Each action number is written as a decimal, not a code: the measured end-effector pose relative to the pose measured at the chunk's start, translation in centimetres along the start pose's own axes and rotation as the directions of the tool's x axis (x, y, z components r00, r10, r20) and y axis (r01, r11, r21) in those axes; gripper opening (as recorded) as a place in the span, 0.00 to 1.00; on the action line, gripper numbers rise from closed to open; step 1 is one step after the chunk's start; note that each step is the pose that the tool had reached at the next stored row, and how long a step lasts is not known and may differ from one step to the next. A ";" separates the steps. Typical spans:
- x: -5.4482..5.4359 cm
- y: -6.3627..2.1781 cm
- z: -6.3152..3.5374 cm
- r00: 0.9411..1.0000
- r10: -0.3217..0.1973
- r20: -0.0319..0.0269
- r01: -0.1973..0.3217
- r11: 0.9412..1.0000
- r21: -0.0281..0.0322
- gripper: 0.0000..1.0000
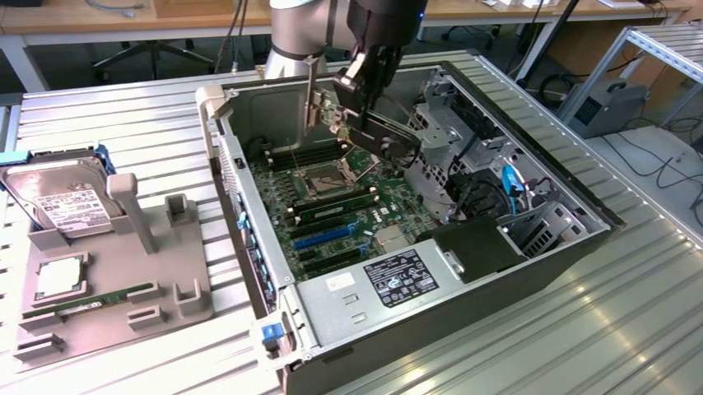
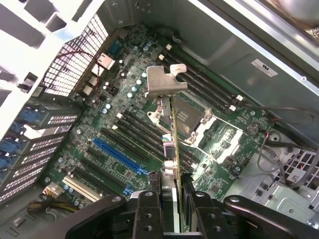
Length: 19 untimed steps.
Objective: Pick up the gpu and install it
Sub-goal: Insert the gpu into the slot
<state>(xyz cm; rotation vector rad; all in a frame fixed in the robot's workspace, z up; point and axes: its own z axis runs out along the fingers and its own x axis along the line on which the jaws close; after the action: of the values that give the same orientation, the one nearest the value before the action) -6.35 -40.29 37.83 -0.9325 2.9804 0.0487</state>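
My gripper [image 1: 357,86] hangs over the open computer case [image 1: 236,177] and is shut on the gpu [image 1: 379,136], a green card with a black cooler block. The card's long silver bracket [image 1: 311,90] stands upright at one end. In the wrist view the gpu [image 2: 173,129] shows edge-on between my fingers [image 2: 149,209], its bracket tab [image 2: 164,82] farthest from me. It floats above the CPU socket [image 2: 192,117], apart from the board. The blue expansion slot [image 2: 119,154] lies off to one side of the card.
A grey holder tray [image 1: 110,304] sits at the exterior view's left with a hard drive [image 1: 66,202], a CPU chip [image 1: 61,276] and a RAM stick [image 1: 94,298]. Inside the case are the power supply [image 1: 401,280], a drive cage [image 1: 450,132] and cables [image 1: 511,185].
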 end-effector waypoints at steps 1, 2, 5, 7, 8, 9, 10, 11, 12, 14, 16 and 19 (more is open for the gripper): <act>0.0 0.00 0.00 1.000 -0.004 0.000 0.004 1.000 0.000 0.28; 0.0 0.00 0.01 1.000 -0.010 0.000 0.010 1.000 0.000 0.28; 0.0 0.00 0.02 1.000 -0.023 -0.001 0.023 1.000 -0.001 0.28; 0.0 0.00 0.03 1.000 -0.031 -0.001 0.031 1.000 -0.001 0.28; 0.0 0.00 0.03 0.999 -0.035 -0.001 0.035 0.999 -0.001 0.28; 0.0 0.00 0.03 0.999 -0.039 -0.001 0.039 0.999 -0.001 0.28; 0.0 0.00 0.04 0.999 -0.043 -0.001 0.043 0.999 -0.001 0.28; 0.0 0.00 0.04 0.999 -0.047 -0.001 0.047 0.999 -0.001 0.28; 0.0 0.00 0.04 0.999 -0.051 -0.001 0.051 0.999 -0.001 0.28; 0.0 0.00 0.05 0.998 -0.063 -0.002 0.063 0.998 -0.002 0.28; 0.0 0.00 0.06 0.998 -0.071 -0.002 0.071 0.998 -0.002 0.28; 0.0 0.00 0.07 0.996 -0.085 -0.002 0.085 0.996 -0.002 0.28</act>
<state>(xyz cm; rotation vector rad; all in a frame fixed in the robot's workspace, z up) -6.35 -40.29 37.76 -1.0587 2.9393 0.0499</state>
